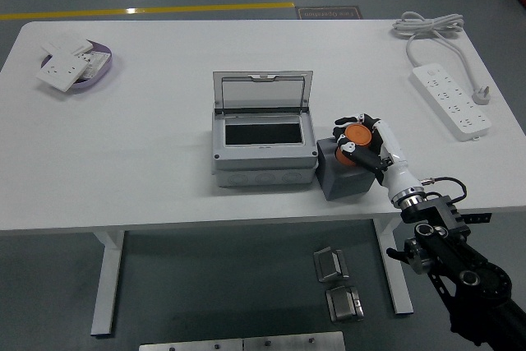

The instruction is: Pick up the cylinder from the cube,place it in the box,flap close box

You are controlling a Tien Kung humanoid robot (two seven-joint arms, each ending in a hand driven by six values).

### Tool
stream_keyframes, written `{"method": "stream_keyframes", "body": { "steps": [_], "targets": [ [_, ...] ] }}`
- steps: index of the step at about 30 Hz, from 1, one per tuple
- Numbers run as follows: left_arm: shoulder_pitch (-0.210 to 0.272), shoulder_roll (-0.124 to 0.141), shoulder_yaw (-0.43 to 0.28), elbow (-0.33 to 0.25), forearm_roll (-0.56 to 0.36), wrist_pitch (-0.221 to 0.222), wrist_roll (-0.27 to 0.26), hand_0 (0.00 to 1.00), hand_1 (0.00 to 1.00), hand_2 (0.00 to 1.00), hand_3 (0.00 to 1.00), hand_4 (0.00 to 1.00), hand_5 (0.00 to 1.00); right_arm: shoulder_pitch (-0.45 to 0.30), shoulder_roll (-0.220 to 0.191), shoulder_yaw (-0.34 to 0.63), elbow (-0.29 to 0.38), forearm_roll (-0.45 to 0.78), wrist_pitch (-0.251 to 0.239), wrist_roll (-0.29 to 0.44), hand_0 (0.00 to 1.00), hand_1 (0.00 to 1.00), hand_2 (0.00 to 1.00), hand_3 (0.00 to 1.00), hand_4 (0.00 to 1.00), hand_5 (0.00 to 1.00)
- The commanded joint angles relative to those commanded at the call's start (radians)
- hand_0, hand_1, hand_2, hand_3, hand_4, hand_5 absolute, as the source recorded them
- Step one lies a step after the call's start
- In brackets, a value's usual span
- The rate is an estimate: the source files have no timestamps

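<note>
I see an orange cylinder [357, 135], a dark grey cube [345, 178], a pale grey box [264, 154] with a black interior, and a white table [164, 154].

The white table [164, 187] carries a grey box [263, 133], cube [341, 177], power strip [450, 101] and tray [90, 80].

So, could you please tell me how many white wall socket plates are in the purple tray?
3 visible, all piled in the purple tray at the table's far left: the front plate, a middle one, and a rear one. More may lie hidden underneath.
</note>
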Motion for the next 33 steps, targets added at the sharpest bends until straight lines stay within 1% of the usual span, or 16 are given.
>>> {"method": "stream_keyframes", "body": {
  "steps": [2, 3, 8, 9, 14, 15, 20, 21, 25, 26, 27, 32, 33],
  "targets": [
    [0.000, 0.000, -0.001, 0.000, 0.001, 0.000, 0.000, 0.571, 0.623, 0.609, 0.619, 0.661, 0.171, 0.001, 0.001, -0.002, 0.000, 0.000, -0.001, -0.001, 0.581, 0.563, 0.405, 0.426, 0.341, 0.002],
    [0.000, 0.000, -0.002, 0.000, 0.002, 0.000, 0.001, 0.570, 0.623, 0.608, 0.619, 0.660, 0.172, 0.002, 0.001, -0.003, 0.001, 0.000, -0.002, -0.001, 0.522, 0.530, 0.388, 0.385, 0.149, 0.002],
    [0.000, 0.000, -0.002, 0.000, 0.003, 0.000, 0.000, 0.570, 0.623, 0.608, 0.619, 0.660, 0.172, 0.008, 0.001, -0.007, 0.008, -0.003, -0.007, -0.005, 0.522, 0.530, 0.388, 0.385, 0.149, 0.002],
    [0.000, 0.000, -0.002, 0.000, 0.002, 0.000, 0.000, 0.569, 0.623, 0.608, 0.618, 0.659, 0.172, 0.010, 0.000, -0.007, 0.010, -0.004, -0.008, -0.005, 0.491, 0.509, 0.376, 0.350, 0.105, 0.002],
    [0.002, 0.001, -0.004, 0.000, 0.004, 0.001, 0.001, 0.569, 0.623, 0.608, 0.618, 0.659, 0.172, 0.024, -0.006, -0.008, 0.025, -0.007, -0.012, -0.010, 0.491, 0.509, 0.376, 0.350, 0.105, 0.002],
    [0.002, 0.001, -0.005, 0.000, 0.004, 0.001, 0.000, 0.570, 0.623, 0.608, 0.618, 0.660, 0.172, 0.028, -0.008, -0.009, 0.029, -0.008, -0.014, -0.011, 0.474, 0.495, 0.372, 0.324, 0.042, 0.002],
    [0.001, 0.000, -0.008, 0.000, 0.007, 0.001, 0.000, 0.570, 0.623, 0.608, 0.618, 0.660, 0.172, 0.052, -0.019, -0.017, 0.051, -0.013, -0.030, -0.021, 0.474, 0.495, 0.372, 0.324, 0.042, 0.002],
    [0.001, 0.001, -0.008, 0.000, 0.007, 0.000, 0.000, 0.570, 0.623, 0.607, 0.617, 0.660, 0.174, 0.057, -0.021, -0.019, 0.056, -0.015, -0.035, -0.023, 0.424, 0.478, 0.365, 0.278, 0.096, 0.002],
    [0.001, 0.001, -0.011, 0.000, 0.008, 0.001, 0.001, 0.570, 0.623, 0.607, 0.617, 0.660, 0.174, 0.084, -0.031, -0.046, 0.086, -0.041, -0.062, -0.042, 0.424, 0.478, 0.365, 0.278, 0.096, 0.002],
    [0.002, 0.001, -0.011, 0.000, 0.009, 0.001, 0.001, 0.570, 0.623, 0.607, 0.617, 0.660, 0.174, 0.093, -0.034, -0.060, 0.100, -0.059, -0.071, -0.050, 0.424, 0.478, 0.365, 0.278, 0.096, 0.002],
    [0.002, 0.001, -0.012, 0.000, 0.009, 0.001, 0.001, 0.570, 0.623, 0.608, 0.618, 0.660, 0.176, 0.100, -0.036, -0.070, 0.110, -0.073, -0.077, -0.057, 0.386, 0.441, 0.353, 0.260, 0.061, 0.002],
    [0.003, 0.002, -0.015, 0.000, 0.010, 0.002, 0.004, 0.570, 0.623, 0.608, 0.618, 0.660, 0.176, 0.156, -0.042, -0.152, 0.165, -0.182, -0.120, -0.109, 0.386, 0.441, 0.353, 0.260, 0.061, 0.002],
    [0.003, 0.002, -0.016, 0.000, 0.010, 0.003, 0.005, 0.570, 0.623, 0.610, 0.618, 0.661, 0.177, 0.175, -0.041, -0.176, 0.173, -0.215, -0.136, -0.126, 0.179, 0.295, 0.342, 0.249, 0.002, 0.002]
  ]
}}
